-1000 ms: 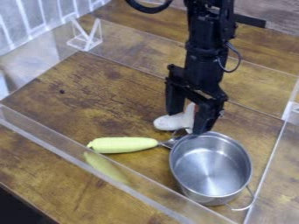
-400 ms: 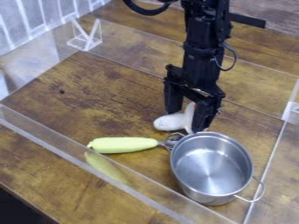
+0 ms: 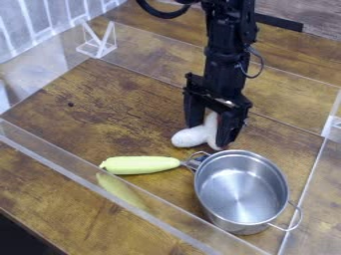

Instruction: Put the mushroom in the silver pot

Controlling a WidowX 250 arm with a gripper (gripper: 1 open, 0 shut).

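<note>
Black and pointed straight down, the tool (image 3: 213, 122) is seen low over the wooden worktop (image 3: 80, 110), with its jaws spread apart around the mushroom (image 3: 194, 136); one finger is seen to the left of the toy and one to the right, and whether either touches it cannot be told; nothing is clamped. The mushroom is found on the worktop, its white stem showing below and between the fingers (image 3: 232, 127), its cap largely hidden behind them; it lies just beside the upper left rim of the silver pot (image 3: 240, 191), outside the pot. The silver pot is set upright near the front right of the worktop; its inside is seen bare and shiny, and a thin wire handle is visible at its lower right. A yellow-green corn cob (image 3: 140, 164) is laid on its side to the left of the pot, its tip close to the pot's rim; clear plastic walls (image 3: 80, 179) are seen round the working area.
</note>
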